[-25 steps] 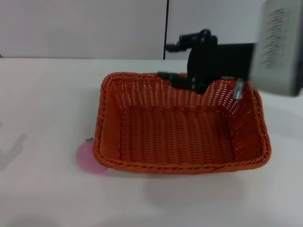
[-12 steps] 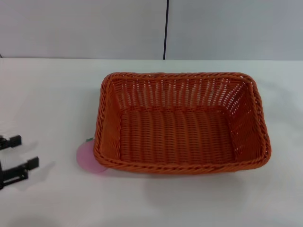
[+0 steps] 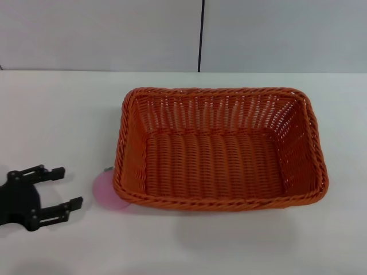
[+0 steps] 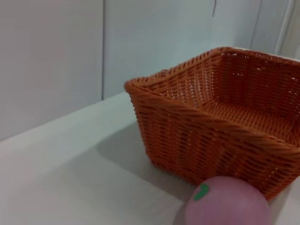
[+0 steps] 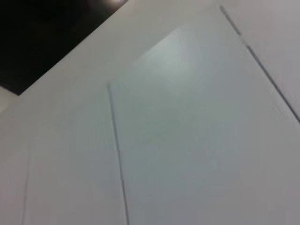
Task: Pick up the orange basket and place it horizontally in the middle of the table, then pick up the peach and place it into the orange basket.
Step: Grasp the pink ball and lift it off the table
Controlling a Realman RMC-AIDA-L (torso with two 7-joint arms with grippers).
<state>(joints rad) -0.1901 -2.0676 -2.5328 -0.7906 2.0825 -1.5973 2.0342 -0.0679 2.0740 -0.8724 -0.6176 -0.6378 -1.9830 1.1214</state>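
Observation:
The orange basket (image 3: 218, 148) lies flat in the middle of the white table (image 3: 63, 114), long side across, nothing inside. The peach (image 3: 107, 191) rests on the table against the basket's near left corner, partly hidden by the rim. In the left wrist view the peach (image 4: 228, 202) shows pale pink with a small green mark, touching the basket (image 4: 220, 117). My left gripper (image 3: 66, 188) stands open low at the left, its fingers pointing toward the peach, a short gap from it. The right gripper is out of view.
A pale wall with a dark vertical seam (image 3: 200, 34) runs behind the table's far edge. Bare tabletop lies left of and in front of the basket. The right wrist view shows pale panels and a black area at the top left.
The right gripper has lifted away from the basket's far rim and left the view. My left gripper has come in from the left edge and moved right toward the peach.

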